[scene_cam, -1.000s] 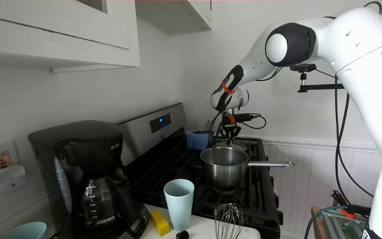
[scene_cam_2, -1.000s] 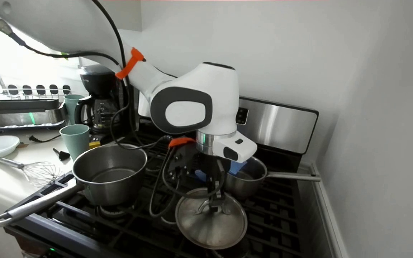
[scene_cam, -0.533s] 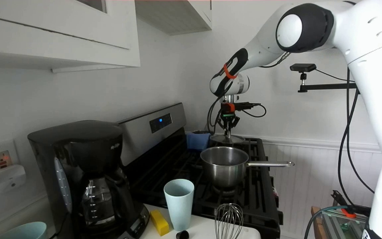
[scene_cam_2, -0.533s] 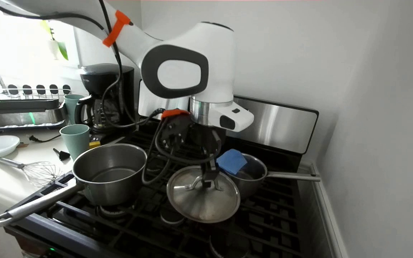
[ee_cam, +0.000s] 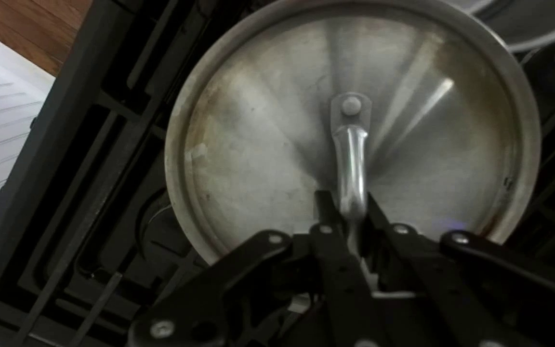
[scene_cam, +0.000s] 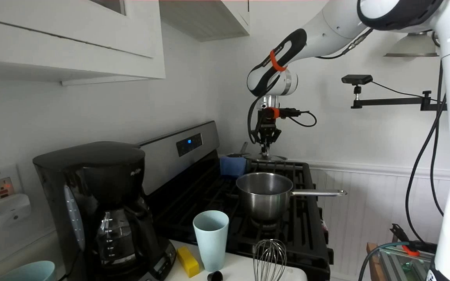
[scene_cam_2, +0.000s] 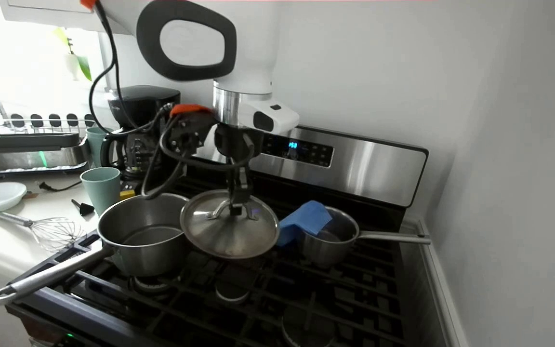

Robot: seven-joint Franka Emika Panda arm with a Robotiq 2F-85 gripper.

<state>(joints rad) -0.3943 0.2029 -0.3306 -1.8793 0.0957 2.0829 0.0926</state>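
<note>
My gripper is shut on the arched metal handle of a round steel pot lid. In the wrist view one finger stands on each side of the handle bar, which runs down between them. The lid hangs in the air above the stove grates, slightly tilted in an exterior view. It appears there between a large saucepan and a smaller saucepan with a blue cloth over its rim. Seen edge-on, the lid hangs behind the large saucepan. The lid's underside is hidden.
The large saucepan's handle sticks out past the stove edge. On the counter are a whisk, a light blue cup, a yellow block and a black coffee maker. A wall bounds the stove's far side.
My gripper has risen with the lid, lifting it off the stove grates. In an exterior view both have also shifted left, closer to the large saucepan. The saucepans stay where they were.
</note>
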